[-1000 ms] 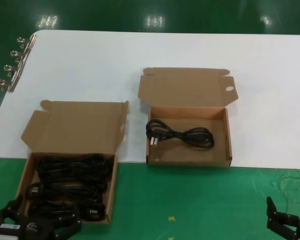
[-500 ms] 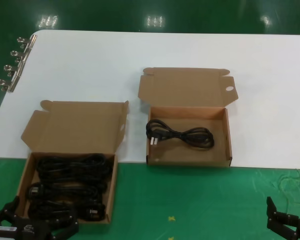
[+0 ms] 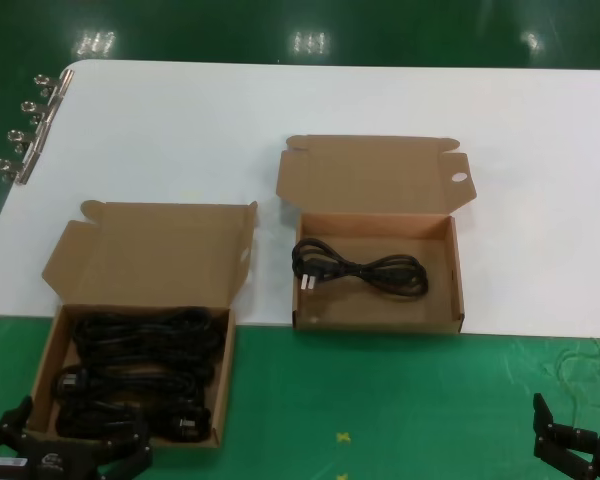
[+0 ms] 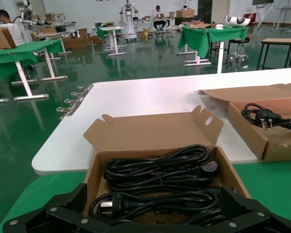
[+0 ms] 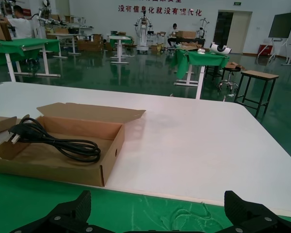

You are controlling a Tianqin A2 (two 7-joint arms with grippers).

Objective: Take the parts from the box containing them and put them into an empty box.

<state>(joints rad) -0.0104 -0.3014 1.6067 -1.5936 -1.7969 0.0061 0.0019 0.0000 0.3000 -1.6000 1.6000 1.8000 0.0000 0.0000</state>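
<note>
The left carton sits on the green cloth at the near left, lid open, full of several black power cords. They also show in the left wrist view. My left gripper is open and empty, low at the carton's near edge, its jaws spread wide across the carton's front. The right carton, its lid tab pierced by a round hole, holds one looped cord, also seen in the right wrist view. My right gripper is open and empty, parked at the near right.
The white table lies behind the green cloth; the right carton rests on its front edge. Several metal binder clips line the table's left edge. A tangle of clear thread lies on the cloth by my right gripper.
My left gripper has drawn back a little toward me, still at the carton's near edge. Cords, cartons and the right arm have not moved.
</note>
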